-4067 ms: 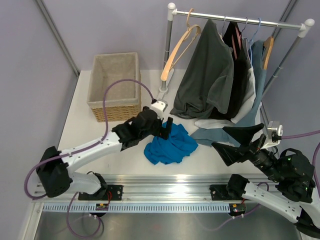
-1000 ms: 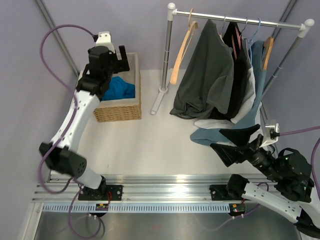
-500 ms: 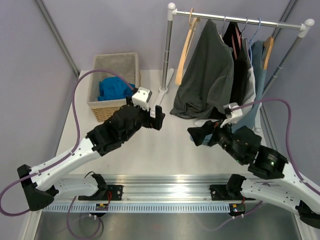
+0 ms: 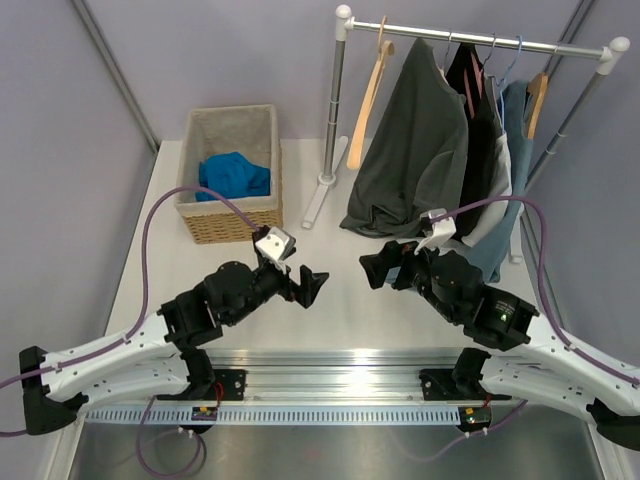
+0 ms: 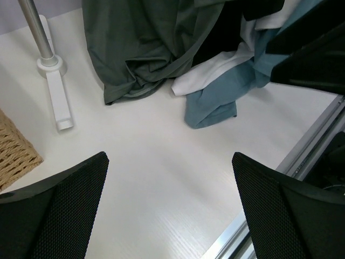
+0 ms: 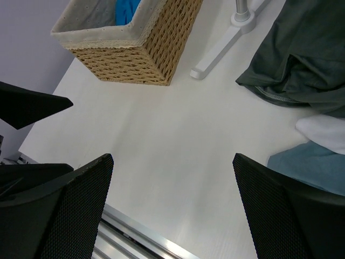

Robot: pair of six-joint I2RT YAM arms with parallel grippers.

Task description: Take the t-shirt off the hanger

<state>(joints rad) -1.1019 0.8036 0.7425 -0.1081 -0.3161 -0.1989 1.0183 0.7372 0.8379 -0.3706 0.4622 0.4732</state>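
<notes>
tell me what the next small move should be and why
Probably swing the right end effector toward the hem of the grey t-shirt, its nearest hung garment. The blue t-shirt lies in the basket, one wooden hanger hangs bare, and that end effector is open and empty.

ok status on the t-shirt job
Left gripper and right gripper open, empty. Blue t-shirt in wicker basket, wooden hanger bare. Nothing in the way.

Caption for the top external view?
Left pincer and right pincer open above table; blue t-shirt in basket; wooden hanger bare.
</notes>
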